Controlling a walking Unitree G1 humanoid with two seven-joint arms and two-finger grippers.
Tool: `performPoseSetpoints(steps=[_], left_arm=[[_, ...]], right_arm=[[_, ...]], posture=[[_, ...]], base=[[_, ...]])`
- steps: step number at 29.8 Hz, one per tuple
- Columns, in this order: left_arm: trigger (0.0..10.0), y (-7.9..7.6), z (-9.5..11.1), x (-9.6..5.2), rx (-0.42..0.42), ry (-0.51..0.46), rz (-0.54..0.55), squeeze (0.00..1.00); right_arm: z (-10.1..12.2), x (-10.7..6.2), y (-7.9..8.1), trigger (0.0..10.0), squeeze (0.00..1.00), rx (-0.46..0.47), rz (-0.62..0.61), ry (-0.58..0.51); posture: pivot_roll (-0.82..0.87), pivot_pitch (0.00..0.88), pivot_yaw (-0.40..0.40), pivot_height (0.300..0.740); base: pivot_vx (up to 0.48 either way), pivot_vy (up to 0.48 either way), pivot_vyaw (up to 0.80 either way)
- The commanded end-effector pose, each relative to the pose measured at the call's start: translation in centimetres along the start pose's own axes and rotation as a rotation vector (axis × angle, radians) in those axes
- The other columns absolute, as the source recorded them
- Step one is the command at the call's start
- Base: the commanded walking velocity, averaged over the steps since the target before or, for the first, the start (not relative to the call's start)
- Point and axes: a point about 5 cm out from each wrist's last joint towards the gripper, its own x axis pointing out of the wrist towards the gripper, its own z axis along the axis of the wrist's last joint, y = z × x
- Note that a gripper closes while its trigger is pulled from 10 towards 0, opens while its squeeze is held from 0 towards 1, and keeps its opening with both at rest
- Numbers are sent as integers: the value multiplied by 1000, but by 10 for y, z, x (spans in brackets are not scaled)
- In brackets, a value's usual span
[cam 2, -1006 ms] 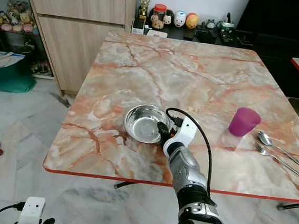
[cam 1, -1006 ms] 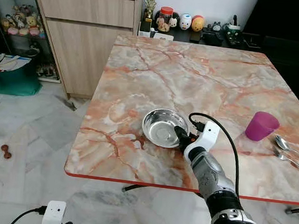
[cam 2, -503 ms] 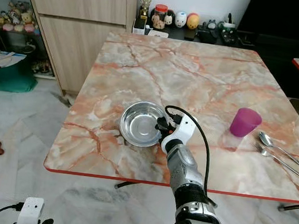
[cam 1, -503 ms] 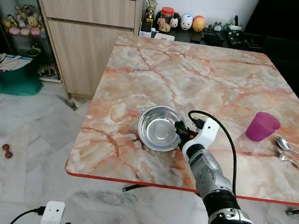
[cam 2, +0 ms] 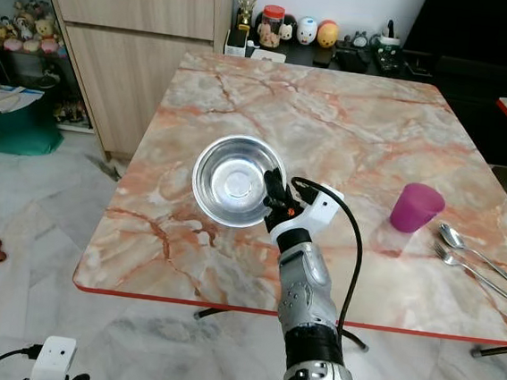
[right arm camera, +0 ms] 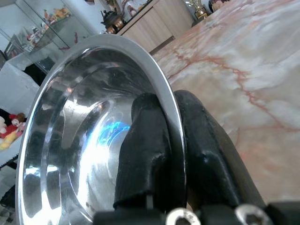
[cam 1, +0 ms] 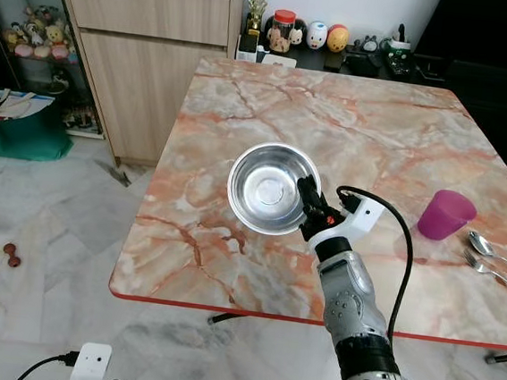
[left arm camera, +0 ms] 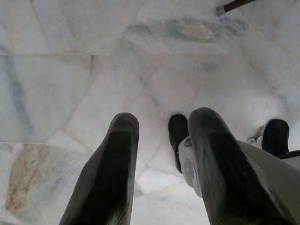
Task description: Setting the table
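**Bowl lifted clear of bench**

Right tool (cam 1: 309, 204) clamped on rim of steel bowl (cam 1: 270, 187), one finger inside, one outside, as seen close up in the right wrist view (right arm camera: 154, 140). Bowl now raised off the marble bench (cam 1: 350, 118) and tipped so its inside faces the head camera; one second ago sat flat on the bench near the front edge, half a second ago just beginning to rise. Held above the front-left part of the bench. Pink cup (cam 1: 446, 214) upright toward the right edge, unmoved. Spoon (cam 1: 490, 249) and fork (cam 1: 497, 272) lying side by side just right of the cup, unmoved. Left tool (left arm camera: 159, 154) hanging over the marble floor (left arm camera: 70, 70), fingers parted, gripping nothing.
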Motion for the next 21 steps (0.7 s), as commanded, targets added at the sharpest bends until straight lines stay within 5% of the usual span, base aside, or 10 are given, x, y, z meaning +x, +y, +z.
performPoseSetpoints(steps=[1, 21], left_arm=[[10000, -2, -7, -1, 5, 25, -1, 0], [10000, 4, -10, -3, -15, 22, -2, 0]], right_arm=[[9, -3, 10, 10000, 0, 7, 84, -65], [24, -2, 32, 10000, 0, -69, 205, -121]], posture=[[-17, 0, -40, 740], [-15, 0, -51, 740]], base=[[0, 0, 0], [0, -29, 0]])
